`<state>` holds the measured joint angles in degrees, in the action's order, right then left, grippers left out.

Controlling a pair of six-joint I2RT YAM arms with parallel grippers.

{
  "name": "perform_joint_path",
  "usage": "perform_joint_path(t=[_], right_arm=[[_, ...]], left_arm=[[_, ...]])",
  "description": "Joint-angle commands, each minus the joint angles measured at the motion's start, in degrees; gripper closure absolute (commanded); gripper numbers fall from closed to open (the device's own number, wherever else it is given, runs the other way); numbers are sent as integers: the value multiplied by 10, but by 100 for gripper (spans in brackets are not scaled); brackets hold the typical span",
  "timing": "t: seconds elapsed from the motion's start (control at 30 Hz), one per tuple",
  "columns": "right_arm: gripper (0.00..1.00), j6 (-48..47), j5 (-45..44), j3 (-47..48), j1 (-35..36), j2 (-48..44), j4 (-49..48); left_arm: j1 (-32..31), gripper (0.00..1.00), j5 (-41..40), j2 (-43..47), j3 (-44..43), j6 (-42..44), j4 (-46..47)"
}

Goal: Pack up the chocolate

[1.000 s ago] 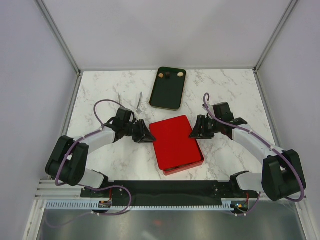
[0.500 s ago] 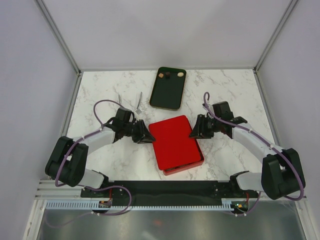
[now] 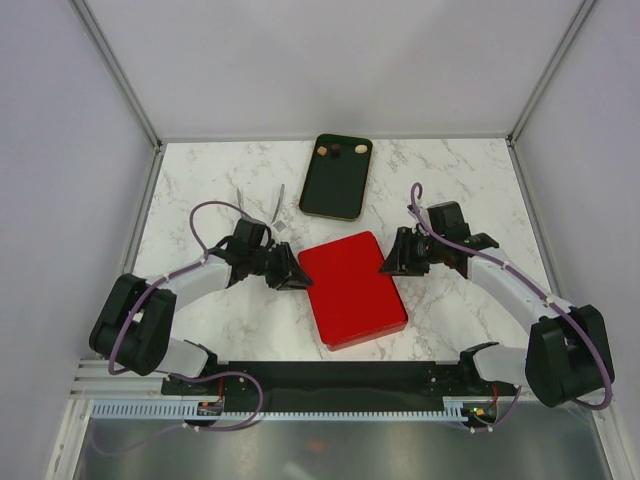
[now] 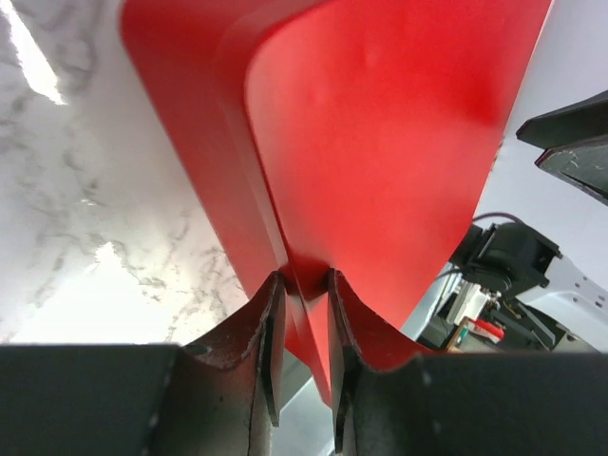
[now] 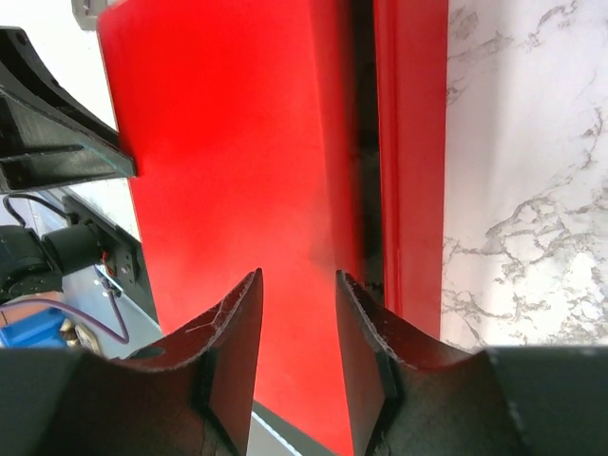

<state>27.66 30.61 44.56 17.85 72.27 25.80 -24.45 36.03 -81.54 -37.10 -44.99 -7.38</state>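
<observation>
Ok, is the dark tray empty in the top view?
No, three small chocolates lie along the far end of the dark tray.

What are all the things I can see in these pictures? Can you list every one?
Small bite-sized chocolates: three, two tan and one dark brown, at the tray's far end.
Dark rectangular tray: one, blackish green, far middle of the table.
Flat red lid: one, red, over the box base.
Red box base: one, red, under the lid, at the table's centre.
Thin metal tongs: one, silver, left of the tray.
White marble table: one.
Left gripper: black, pinching the lid's edge.
Right gripper: black, at the lid's opposite edge, grip unclear.
</observation>
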Motion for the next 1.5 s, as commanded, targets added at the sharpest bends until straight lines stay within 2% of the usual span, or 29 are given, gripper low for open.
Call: perform_joint_path(t=[0.0, 0.47, 0.53, 0.7, 0.77, 1.0, 1.13, 1.23, 1.33, 1.43, 1.47], right_arm=[[56, 9, 44, 39, 13, -18, -13], [56, -24, -31, 49, 12, -19, 35], [52, -27, -62, 55, 12, -22, 48], [41, -35, -127, 69, 13, -34, 105], [39, -39, -144, 69, 12, -40, 116], [37, -49, -130, 47, 12, -46, 125], [36, -53, -93, 8, 12, -50, 110], [36, -50, -99, -25, 12, -57, 98], [35, -23, -82, -64, 12, -67, 73], [40, 15, -65, -101, 13, -82, 35], [45, 26, -58, -111, 13, -90, 9]], left_arm=[[-24, 97, 20, 19, -1, -19, 29], [-44, 97, -12, 9, 12, -15, 28], [-44, 95, -18, 8, 15, -13, 26], [-46, 82, -25, 12, 20, -10, 25], [-47, 75, -26, 16, 19, -8, 24], [-56, 73, -24, 13, 16, -6, 22], [-63, 71, -29, 9, 20, -8, 22], [-76, 71, -31, 1, 23, -16, 35], [-96, 71, -31, -18, 24, -26, 53], [-106, 71, -32, -34, 20, -28, 62], [-106, 70, -34, -38, 19, -28, 63]])
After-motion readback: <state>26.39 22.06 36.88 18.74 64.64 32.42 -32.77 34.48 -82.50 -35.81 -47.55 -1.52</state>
